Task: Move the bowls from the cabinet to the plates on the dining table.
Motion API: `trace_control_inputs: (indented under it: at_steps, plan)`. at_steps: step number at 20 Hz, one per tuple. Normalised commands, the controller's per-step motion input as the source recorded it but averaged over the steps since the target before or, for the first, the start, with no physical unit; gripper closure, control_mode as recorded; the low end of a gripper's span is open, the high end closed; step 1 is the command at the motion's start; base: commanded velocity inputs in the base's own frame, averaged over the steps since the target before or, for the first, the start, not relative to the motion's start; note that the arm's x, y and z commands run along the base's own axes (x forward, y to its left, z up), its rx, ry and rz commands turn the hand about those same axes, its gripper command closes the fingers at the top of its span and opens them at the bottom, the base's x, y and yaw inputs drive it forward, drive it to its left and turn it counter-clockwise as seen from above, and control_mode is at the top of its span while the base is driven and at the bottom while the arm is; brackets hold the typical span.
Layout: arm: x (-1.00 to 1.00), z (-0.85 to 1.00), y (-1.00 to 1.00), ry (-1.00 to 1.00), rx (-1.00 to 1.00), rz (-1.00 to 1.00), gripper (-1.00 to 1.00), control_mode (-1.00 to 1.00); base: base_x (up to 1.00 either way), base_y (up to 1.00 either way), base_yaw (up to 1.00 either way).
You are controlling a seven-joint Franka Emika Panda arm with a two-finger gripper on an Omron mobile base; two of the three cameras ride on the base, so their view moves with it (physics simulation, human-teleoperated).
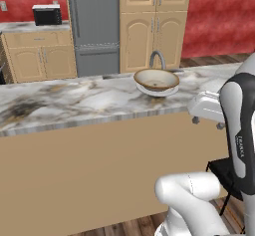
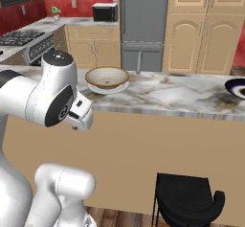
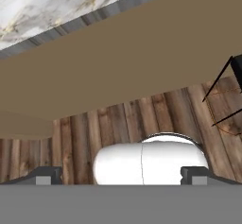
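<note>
**Arm folded low beside the counter, gripper spread wide and empty**

In the right base view, from the left: our white arm bends back on itself, its big dark-faced joint at the left edge and the hand tucked just below the edge of the counter (image 2: pixel 162 96); next along, the wide shallow bowl (image 2: pixel 106 77) sits on the white plate (image 2: pixel 108 88) on the marble top; far right, the dark navy plate (image 2: pixel 238 87) lies at the picture's edge, well apart from the bowl. In the left base view the same bowl (image 1: pixel 156 79) rests on its plate mid-counter; right of it the hand points down beside the counter's beige side panel; on the dark forearm link runs small white lettering, too small for us to read with confidence. In the hand view the gripper (image 3: pixel 121 176) has its two dark tips far apart at the bottom corners, nothing between them; it looks down at the wooden floor (image 3: pixel 142 114) and the side panel, a black stool (image 3: pixel 231 95) at the right.
</note>
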Motion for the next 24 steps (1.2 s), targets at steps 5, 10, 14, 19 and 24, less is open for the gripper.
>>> trace_control_inputs:
  at_steps: [5,10,14,19,24]
  plan:
    - [0.00,0.00,0.00,0.00,0.00,0.00,-1.00,-1.00,0.00,0.00,0.00]
    - [0.00,0.00,0.03,0.00,0.00,0.00,-1.00,-1.00,0.00,0.00,0.00]
    - [0.00,0.00,0.01,0.00,0.00,0.00,-1.00,1.00,-0.02,0.03,0.00]
    - [0.00,0.00,0.00,0.00,0.00,0.00,-1.00,1.00,-0.76,0.12,0.06]
    - [0.00,0.00,0.00,0.00,0.00,0.00,-1.00,1.00,-1.00,-0.10,0.09]
